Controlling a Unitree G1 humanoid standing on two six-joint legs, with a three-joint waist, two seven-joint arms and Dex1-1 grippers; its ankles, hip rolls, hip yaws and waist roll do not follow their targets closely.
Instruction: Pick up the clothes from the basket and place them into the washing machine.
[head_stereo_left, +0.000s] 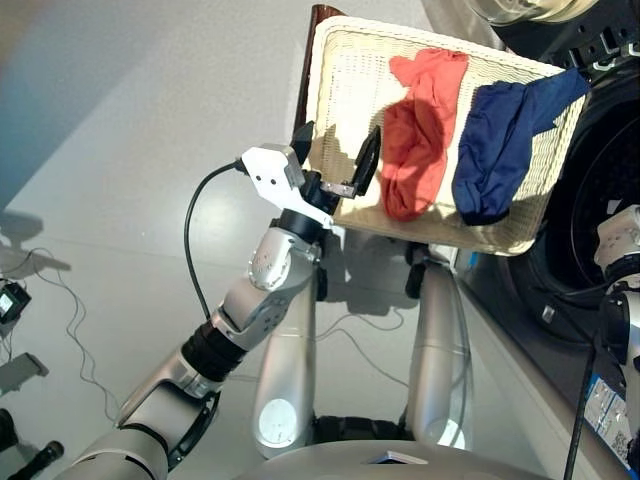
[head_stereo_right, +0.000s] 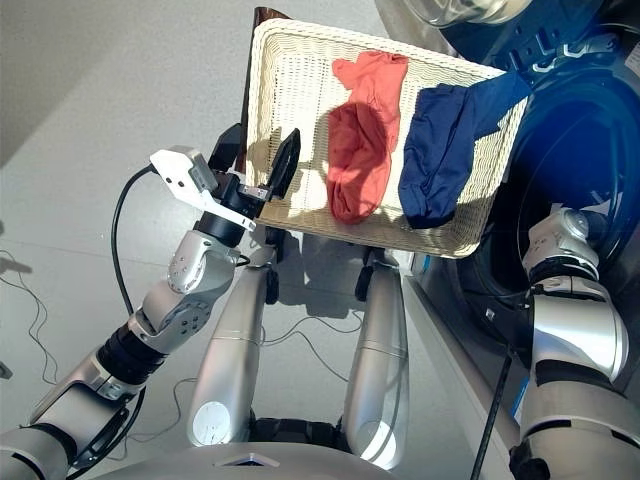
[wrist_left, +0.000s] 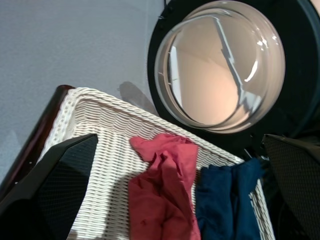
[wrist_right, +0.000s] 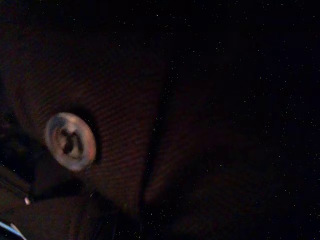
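The left claw (head_stereo_right: 283, 165) hovers over the near-left part of the basket (head_stereo_right: 290, 80), left of centre in the frame, fingers spread wide and empty. Just right of it in the basket lies the red garment (head_stereo_right: 362, 140), then the navy one (head_stereo_right: 445, 150), whose end drapes over the far right rim. The washer (head_stereo_right: 590, 150) fills the right edge, its door (wrist_left: 222, 65) swung open. The right arm reaches into the drum; its claw's state cannot be told.
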